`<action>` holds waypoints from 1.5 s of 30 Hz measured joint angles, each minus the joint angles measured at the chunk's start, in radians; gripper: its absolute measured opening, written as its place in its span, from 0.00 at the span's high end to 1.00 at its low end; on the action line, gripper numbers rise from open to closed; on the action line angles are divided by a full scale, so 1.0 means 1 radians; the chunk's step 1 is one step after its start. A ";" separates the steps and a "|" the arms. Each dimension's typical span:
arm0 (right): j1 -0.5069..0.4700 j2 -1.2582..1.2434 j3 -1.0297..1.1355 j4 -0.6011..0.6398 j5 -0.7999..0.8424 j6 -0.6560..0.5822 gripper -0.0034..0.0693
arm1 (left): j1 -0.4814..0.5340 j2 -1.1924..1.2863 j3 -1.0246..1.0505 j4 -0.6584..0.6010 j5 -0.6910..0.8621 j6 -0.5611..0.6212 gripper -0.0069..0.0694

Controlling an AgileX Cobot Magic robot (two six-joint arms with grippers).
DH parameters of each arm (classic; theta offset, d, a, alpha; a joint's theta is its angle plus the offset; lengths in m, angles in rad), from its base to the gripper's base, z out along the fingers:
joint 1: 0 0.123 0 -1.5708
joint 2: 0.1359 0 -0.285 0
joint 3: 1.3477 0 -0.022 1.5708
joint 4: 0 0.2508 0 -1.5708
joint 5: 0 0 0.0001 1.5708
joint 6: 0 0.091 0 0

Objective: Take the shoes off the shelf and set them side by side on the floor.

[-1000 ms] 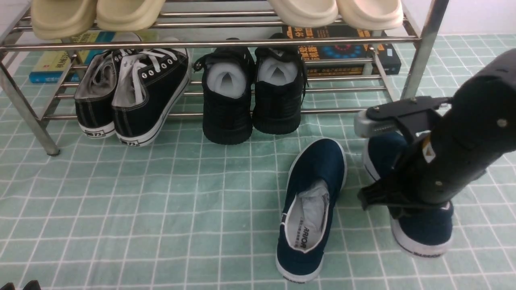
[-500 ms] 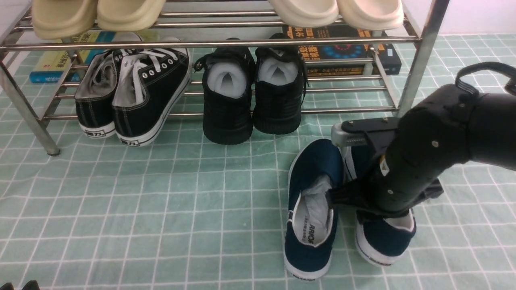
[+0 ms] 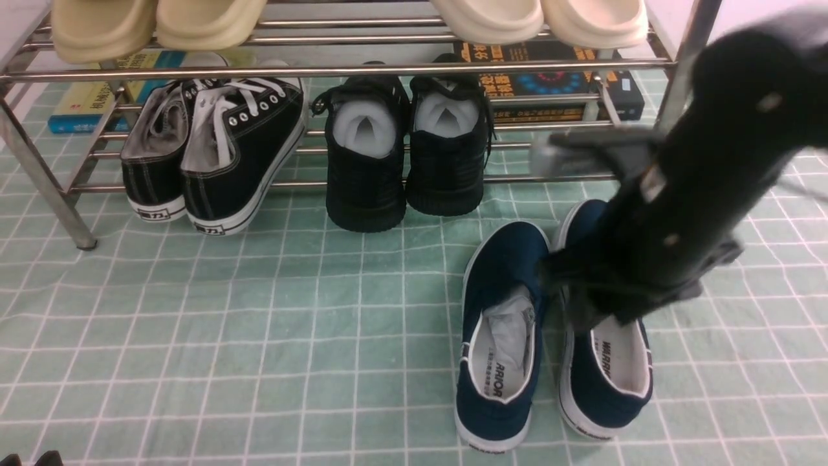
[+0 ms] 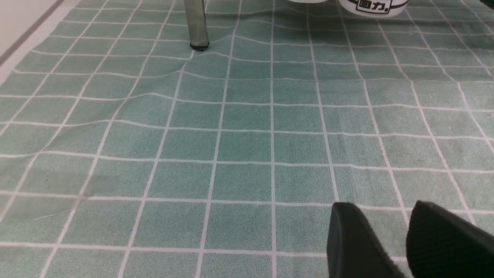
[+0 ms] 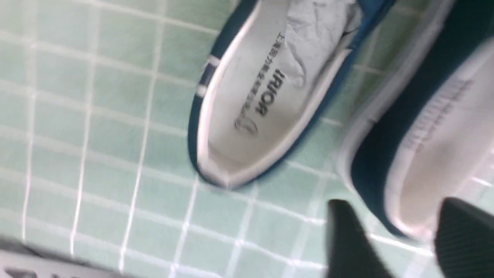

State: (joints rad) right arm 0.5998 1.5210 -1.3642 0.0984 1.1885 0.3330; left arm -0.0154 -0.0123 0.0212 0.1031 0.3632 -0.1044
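Note:
Both navy shoes lie side by side on the green grid floor (image 3: 259, 323), toes toward the shelf (image 3: 323, 68). The left shoe (image 3: 501, 336) shows paper stuffing and its white insole. The right shoe (image 3: 605, 375) rests flat, its middle hidden behind my right gripper. My right gripper (image 3: 582, 310) hangs blurred just above that shoe's opening. In the right wrist view the right gripper (image 5: 391, 202) is open, with the right shoe's heel (image 5: 386, 162) seen between its fingers and the left shoe (image 5: 270, 92) beside it. My left gripper (image 4: 382, 204) is open over bare floor, holding nothing.
On the lower tier stand black lace-up sneakers (image 3: 220, 155) and all-black shoes (image 3: 401, 162). Cream slippers (image 3: 155, 22) sit on the upper tier. Books (image 3: 556, 84) lie behind the rack. A shelf leg (image 4: 196, 23) stands on the wrinkled cloth ahead of my left gripper.
My right gripper carried the right shoe leftward, set it down beside the left one, opened and rose. The left shoe was nudged slightly straighter.

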 joint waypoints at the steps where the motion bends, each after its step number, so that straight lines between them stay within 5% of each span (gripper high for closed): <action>1: 0.000 -0.037 -0.009 -0.028 0.013 -0.007 0.67 | 0.000 0.000 0.000 0.000 0.000 0.000 0.59; 5: 0.000 -0.210 0.015 -0.121 0.033 -0.011 0.94 | 0.000 0.000 0.000 0.001 0.000 0.000 0.59; 11: 0.000 -0.540 0.280 -0.136 -0.050 -0.011 0.97 | 0.000 0.000 0.000 0.003 0.000 0.000 0.59; 18: 0.000 -0.812 0.767 -0.152 -0.723 -0.011 0.97 | 0.000 0.000 0.000 0.003 0.000 0.000 0.59; 24: 0.000 -0.822 0.945 -0.172 -1.044 -0.011 0.97 | 0.000 0.000 0.000 0.003 0.000 0.000 0.59; 41: 0.000 -0.826 1.079 -0.181 -1.087 -0.015 0.96 | 0.000 0.000 0.000 0.005 0.000 0.000 0.59; 45: -0.051 -0.920 1.114 -0.149 -1.085 -0.140 0.96 | 0.000 0.000 0.000 0.006 0.000 0.000 0.59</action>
State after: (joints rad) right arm 0.5487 0.6014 -0.2498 -0.0505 0.1032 0.1933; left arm -0.0154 -0.0123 0.0212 0.1095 0.3632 -0.1044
